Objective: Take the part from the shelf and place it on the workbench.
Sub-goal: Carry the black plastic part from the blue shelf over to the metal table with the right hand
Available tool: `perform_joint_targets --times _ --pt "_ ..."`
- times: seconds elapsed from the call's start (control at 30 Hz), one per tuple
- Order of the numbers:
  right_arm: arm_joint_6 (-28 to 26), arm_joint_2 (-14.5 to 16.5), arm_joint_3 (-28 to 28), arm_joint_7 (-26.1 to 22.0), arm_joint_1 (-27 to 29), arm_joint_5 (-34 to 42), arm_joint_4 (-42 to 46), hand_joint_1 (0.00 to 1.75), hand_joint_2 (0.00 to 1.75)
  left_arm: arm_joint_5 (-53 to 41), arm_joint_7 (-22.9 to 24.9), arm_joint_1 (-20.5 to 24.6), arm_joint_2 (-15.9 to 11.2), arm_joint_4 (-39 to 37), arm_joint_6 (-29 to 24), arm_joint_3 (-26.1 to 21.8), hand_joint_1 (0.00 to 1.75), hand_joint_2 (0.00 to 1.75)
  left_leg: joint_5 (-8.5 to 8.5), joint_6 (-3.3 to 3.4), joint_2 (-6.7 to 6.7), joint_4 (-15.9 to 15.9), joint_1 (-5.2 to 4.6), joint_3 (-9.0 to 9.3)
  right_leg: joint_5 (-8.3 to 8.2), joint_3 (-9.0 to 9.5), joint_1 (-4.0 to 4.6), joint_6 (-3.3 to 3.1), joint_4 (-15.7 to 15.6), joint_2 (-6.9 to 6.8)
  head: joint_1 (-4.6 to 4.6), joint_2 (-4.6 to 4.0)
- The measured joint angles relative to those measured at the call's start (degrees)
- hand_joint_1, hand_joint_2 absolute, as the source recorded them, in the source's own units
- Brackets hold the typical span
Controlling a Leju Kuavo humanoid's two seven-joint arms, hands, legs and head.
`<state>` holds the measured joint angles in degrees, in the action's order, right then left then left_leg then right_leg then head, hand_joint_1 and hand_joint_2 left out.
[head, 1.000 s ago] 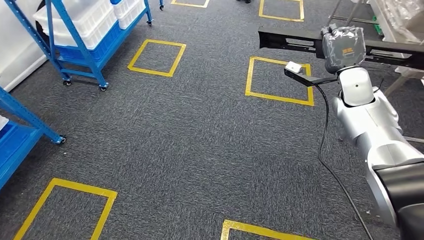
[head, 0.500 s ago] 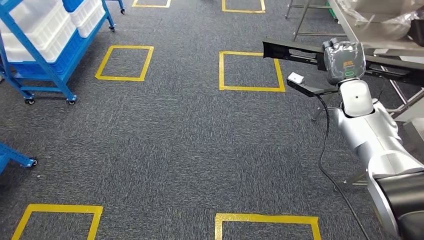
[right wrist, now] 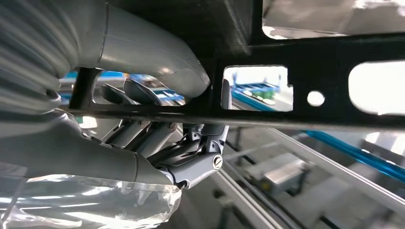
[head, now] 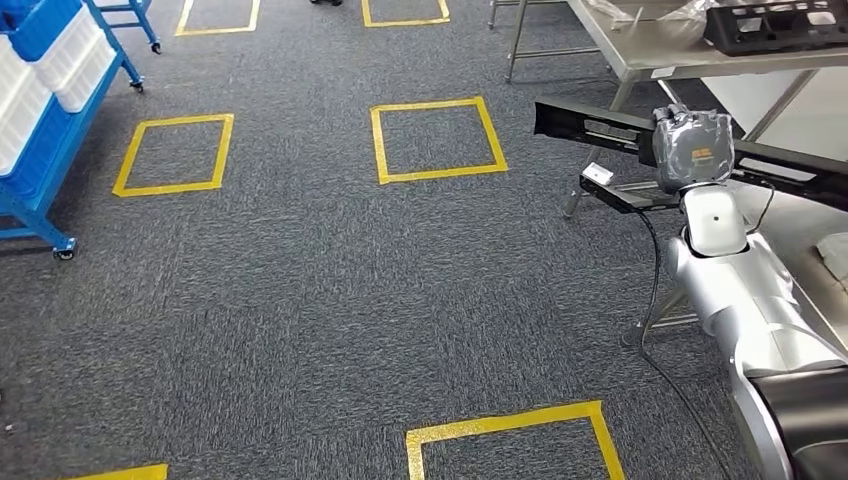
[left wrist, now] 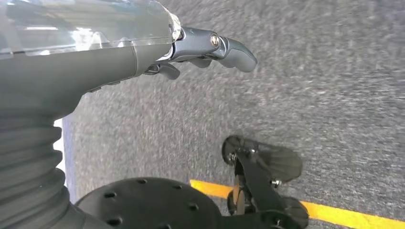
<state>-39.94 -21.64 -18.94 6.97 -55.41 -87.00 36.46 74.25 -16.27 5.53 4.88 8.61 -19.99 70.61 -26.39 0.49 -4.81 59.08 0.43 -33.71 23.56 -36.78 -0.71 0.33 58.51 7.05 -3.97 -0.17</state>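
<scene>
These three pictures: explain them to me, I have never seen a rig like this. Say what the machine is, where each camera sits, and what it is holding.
This is a wheeled humanoid robot with silver arms. The head view looks down from high on its body at a grey carpet marked with yellow tape squares. Its right hand grips a long black part, a flat frame with cut-out holes. A metal workbench stands ahead on the right, and a blue shelf of white bins on the left. The right wrist view, from a camera behind that hand, shows its fingers wrapped around the part. The left wrist view shows the left hand hanging over the carpet, holding nothing.
</scene>
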Motion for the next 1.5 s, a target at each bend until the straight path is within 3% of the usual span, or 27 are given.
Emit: perform_joint_targets --times 0.07,0.1,0.13,0.2,0.27,0.3,0.33,0.4,0.47,0.5,0.6,0.67,0.73,0.77,0.8,0.83,0.9,0.97,1.03,1.1,1.17,1.23,1.3,1.33,1.37,1.43,1.5 --pt "0.0 0.1 0.4 -0.1 0.3 -0.3 0.0 1.75 1.75 0.0 0.1 0.1 0.0 0.0 -0.1 0.0 0.0 1.75 0.13 0.48 0.98 -0.6 -0.08 0.29 -0.39 -0.4 -0.34 0.89 -0.3 1.37 -0.02 0.0" --pt "0.0 0.0 0.7 -0.1 0.5 -0.3 0.0 1.75 1.75 0.0 0.1 0.2 0.0 0.0 -0.1 0.0 0.0 1.75 0.4 0.86 1.7 -1.1 -0.12 0.51 -0.32 -0.57 -0.37 1.18 -0.1 0.8 -0.02 -0.01" --pt "0.0 0.0 0.9 -0.1 0.5 -0.3 0.0 1.75 1.75 0.1 0.1 0.2 -0.1 0.0 -0.1 0.0 0.0 1.75 0.71 1.23 2.44 -1.6 -0.11 0.74 0.26 -1.02 -0.32 1.38 0.7 -0.7 -0.01 -0.01" --pt "0.0 0.1 1.2 -0.1 0.5 -0.4 0.0 1.75 1.75 0.0 0.1 0.2 -0.2 0.0 -0.3 0.0 0.0 1.75 1.08 1.68 3.91 -2.2 -0.2 0.99 3.27 -3.57 -0.24 1.63 6.0 -4.92 0.02 -0.01" --pt "0.0 0.3 1.3 0.0 0.6 -0.9 0.0 1.75 1.75 0.0 0.2 0.0 -0.2 0.0 -0.4 0.0 0.0 1.75 1.03 1.8 5.43 -2.3 -0.32 0.92 6.33 -7.05 -0.49 2.07 13.3 -6.58 0.03 -0.01" --pt "0.0 0.5 1.3 0.1 0.7 -1.2 -0.1 1.75 1.75 0.0 0.2 0.0 -0.2 0.0 -0.4 0.1 0.0 1.75 0.96 1.77 6.17 -2.2 -0.33 0.91 6.58 -7.87 -0.65 2.25 15.0 -6.74 0.03 -0.01" --pt "0.0 0.6 1.3 0.3 0.9 -1.5 -0.1 1.75 1.75 0.0 0.3 0.0 -0.2 0.0 -0.5 0.1 0.0 1.75 0.86 1.69 6.91 -2.2 -0.33 0.91 5.82 -7.56 -0.79 2.4 14.6 -6.9 0.03 -0.01" --pt "0.0 0.8 1.5 0.6 0.8 -2.1 -0.1 1.75 1.75 -0.1 0.5 0.1 -0.1 0.0 -0.7 0.1 0.0 1.75 0.53 1.36 8.28 -2.0 -0.34 1.04 2.39 -3.74 -0.92 2.55 7.7 -8.34 0.03 -0.01" --pt "0.0 1.0 1.7 1.0 0.4 -2.5 -0.1 1.75 1.75 -0.2 0.7 0.1 -0.1 0.0 -1.0 0.1 0.0 1.75 0.05 0.8 9.48 -1.8 -0.64 1.2 0.33 -0.12 -0.44 2.16 1.1 -10.42 0.03 -0.01" --pt "0.0 1.1 1.9 1.1 0.3 -2.5 -0.1 1.75 1.75 -0.2 0.8 0.1 -0.1 0.0 -1.1 0.2 0.0 1.75 -0.18 0.5 10.02 -1.7 -0.78 1.32 0.17 0.57 -0.17 1.81 -0.4 -10.85 0.02 -0.01" --pt "0.0 1.3 2.4 1.1 0.4 -2.5 -0.1 1.75 1.75 -0.2 0.8 0.2 -0.1 0.0 -1.1 0.2 0.0 1.75 -0.89 -0.41 11.09 -1.4 -0.73 1.71 0.32 0.55 0.03 0.72 -0.6 -9.11 0.01 -0.01" --pt "0.0 1.3 2.7 0.7 0.1 -2.2 0.0 1.75 1.75 -0.2 0.8 0.3 -0.1 0.0 -1.1 0.2 0.0 1.75 -2.92 -0.93 8.9 1.6 -0.45 0.57 0.25 0.73 -0.2 -0.08 -0.8 -7.87 0.01 -0.01" --pt "0.0 1.5 2.9 0.2 -0.1 -1.8 0.0 1.75 1.75 -0.2 0.8 0.2 -0.1 0.0 -1.1 0.2 0.0 1.75 -6.42 -1.11 6.08 8.9 -0.25 -2.91 0.26 0.8 -0.19 -0.65 -0.8 -6.61 0.01 -0.01" --pt "0.0 1.5 3.0 0.0 -0.1 -1.7 -0.1 1.75 1.75 -0.2 0.8 0.1 -0.1 0.0 -1.1 0.2 0.0 1.75 -7.77 -1.12 5.53 12.8 -0.22 -4.93 0.27 0.8 -0.08 -0.78 -0.7 -5.89 0.01 -0.01" --pt "0.0 1.6 3.1 -0.2 -0.1 -1.6 -0.1 1.75 1.75 -0.1 0.8 0.1 -0.1 0.0 -1.1 0.2 0.0 1.75 -8.15 -1.09 5.29 15.3 -0.22 -6.37 0.3 0.8 0.0 -0.83 -0.7 -5.09 0.01 -0.01" --pt "0.0 1.6 3.1 -0.3 -0.1 -1.5 -0.1 1.75 1.75 0.0 0.9 0.0 -0.1 0.0 -1.2 0.2 0.0 1.75 -7.38 -1.0 5.15 15.5 -0.22 -6.87 0.34 0.81 0.06 -0.84 -0.5 -4.23 0.01 -0.01" --pt "0.0 1.7 3.3 -0.4 -0.2 -1.4 -0.2 1.75 1.75 0.1 1.0 0.0 -0.1 0.0 -1.2 0.2 0.0 1.75 -3.18 -0.69 4.29 9.8 -0.18 -4.9 0.49 0.8 0.02 -0.7 -0.2 -2.58 0.01 -0.01" --pt "0.0 1.7 3.6 -0.5 -0.2 -1.4 -0.2 1.75 1.75 0.3 1.1 0.0 -0.1 0.0 -1.0 0.2 0.0 1.75 -0.09 -0.36 1.74 2.8 0.03 -2.03 0.67 0.54 -0.05 -0.28 0.2 -1.12 0.01 -0.01" --pt "0.0 1.7 3.7 -0.6 -0.3 -1.4 -0.2 1.75 1.75 0.6 1.2 0.0 -0.1 0.0 -0.5 0.2 0.0 1.75 0.26 0.0 0.48 0.3 0.03 -0.92 0.56 0.07 -0.28 0.44 0.3 0.25 0.01 0.0" --pt "0.0 1.6 4.0 -0.7 -0.3 -1.4 -0.2 1.75 1.75 0.9 1.6 0.1 -0.1 0.0 -0.1 0.2 0.0 1.75 0.55 0.69 1.74 -0.3 -0.11 -0.62 0.31 -0.24 -0.61 1.25 0.0 1.15 0.01 0.0" --pt "0.0 1.4 4.2 -0.9 -0.5 -1.4 -0.4 1.75 1.75 1.2 2.1 0.2 -0.1 0.0 0.0 0.2 0.0 1.75 1.05 1.51 3.15 -1.3 -0.06 -0.24 1.52 -1.17 -0.51 1.77 1.7 -1.51 0.02 -0.01" --pt "0.0 1.4 4.4 -0.9 -0.8 -1.4 -0.5 1.75 1.75 1.3 2.3 0.1 -0.1 0.0 0.0 0.2 0.0 1.75 1.22 1.93 4.52 -1.7 -0.12 -0.05 4.78 -4.15 -0.42 2.21 7.9 -5.39 0.03 -0.01" --pt "0.0 1.5 4.4 -0.9 -0.8 -1.4 -0.8 1.75 1.75 1.3 2.6 0.0 -0.1 0.0 0.0 0.2 0.0 1.75 1.08 1.99 5.92 -1.7 -0.2 -0.03 7.09 -7.41 -0.66 2.73 14.5 -6.53 0.03 -0.01" --pt "0.0 1.5 4.4 -0.9 -0.8 -1.4 -1.0 1.75 1.75 1.2 2.9 0.0 -0.1 0.0 0.0 0.2 0.0 1.75 0.96 1.97 6.63 -1.6 -0.2 0.0 6.81 -7.82 -0.78 2.93 15.3 -6.71 0.03 -0.01" --pt "0.0 1.5 4.4 -0.9 -0.8 -1.4 -1.1 1.75 1.75 1.1 3.4 0.0 0.0 0.0 0.1 0.2 0.0 1.75 0.8 1.88 7.32 -1.6 -0.19 0.08 5.51 -7.01 -0.86 3.07 13.8 -6.98 0.03 -0.01" --pt "0.0 1.5 4.5 -0.9 -0.8 -1.4 -1.2 1.75 1.75 0.5 4.5 0.1 0.1 0.0 0.3 0.2 0.0 1.75 0.31 1.53 8.6 -1.3 -0.24 0.38 1.99 -2.84 -0.77 3.07 5.9 -9.08 0.03 -0.01" --pt "0.0 1.5 4.7 -0.8 -0.9 -1.4 -1.2 1.75 1.75 0.1 5.1 0.1 0.1 0.0 0.8 0.5 0.0 1.75 -0.3 0.92 9.69 -1.1 -0.57 0.7 0.43 0.08 -0.28 2.38 0.3 -11.29 0.03 -0.01"
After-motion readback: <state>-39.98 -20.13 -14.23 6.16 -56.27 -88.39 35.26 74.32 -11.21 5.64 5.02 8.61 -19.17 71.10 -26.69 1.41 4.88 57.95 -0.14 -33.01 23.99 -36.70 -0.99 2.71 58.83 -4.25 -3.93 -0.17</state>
